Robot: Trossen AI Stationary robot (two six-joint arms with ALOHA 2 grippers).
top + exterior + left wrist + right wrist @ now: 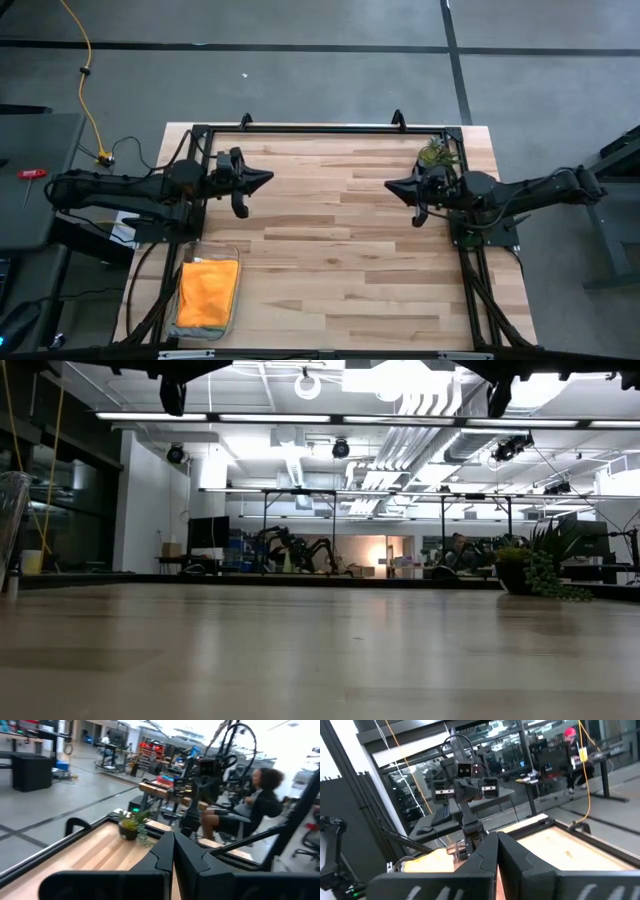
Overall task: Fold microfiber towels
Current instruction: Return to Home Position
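Near the table's point(340, 260) left edge, toward the lower corner of the overhead view, we see the clear tray point(212, 250) holding the folded towels. The orange towel point(208, 290) lies on top, and thin edges of other towels point(200, 328) peek out beneath it at one end, though we cannot tell their colours. Both arms are drawn back to their own sides of the table, each stretched level and pointing inward at the other. The left gripper point(268, 179) sits over the wood at the left side, well apart from the tray, and in its wrist view its two dark fingers point(160, 855) are pressed together on nothing. The right gripper point(388, 184) mirrors it on the right side, its fingers point(485, 857) likewise closed against each other with nothing between them. A small potted plant point(433, 153) stands by the far right corner, just beside the right arm's wrist. From table height we see bare boards between the tray's clear wall point(10, 510) at one edge and the plant point(540, 572) at the other. Beyond the table, a person point(250, 805) sits in a chair, and another person point(572, 745) is farther off in the room.
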